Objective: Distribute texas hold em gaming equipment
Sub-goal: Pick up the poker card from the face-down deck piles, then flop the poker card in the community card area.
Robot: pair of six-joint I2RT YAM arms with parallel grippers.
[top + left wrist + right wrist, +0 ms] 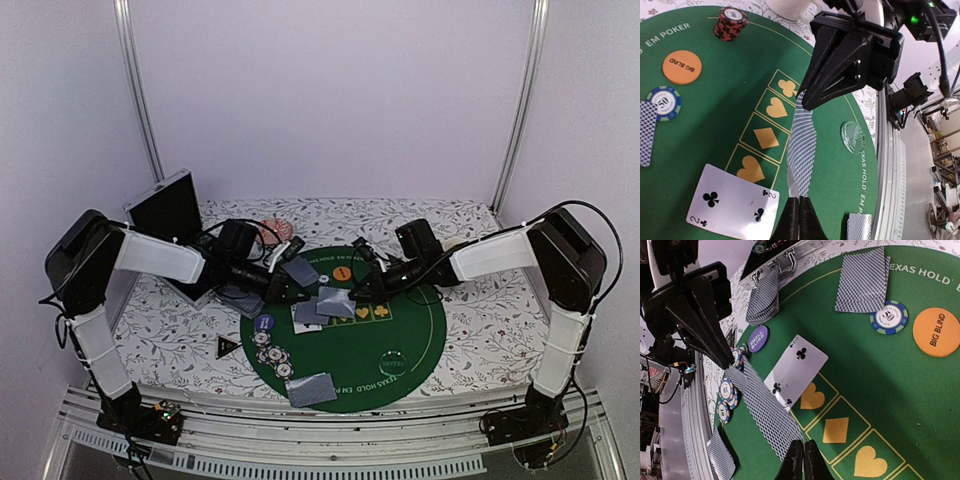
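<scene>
Two playing cards with grey-blue backs hang over the green poker mat (400, 330), overlapping between both grippers. My left gripper (799, 202) is shut on one of these cards (802, 145). My right gripper (804, 446) is shut on the other card (765, 407). Under them a two of clubs (732, 202) lies face up beside the printed suit boxes. An orange big blind disc (682, 67), a blue chip (664, 102) and a red and dark chip stack (731, 22) lie farther out. A purple small blind disc (758, 338) sits by several chips (272, 355).
A face-down deck (312, 389) lies at the mat's near edge. More face-down cards (862, 280) lie near the blue chip, and a clear disc (852, 136) on the mat's right. An open black case (165, 210) and a pink dish (272, 230) stand back left.
</scene>
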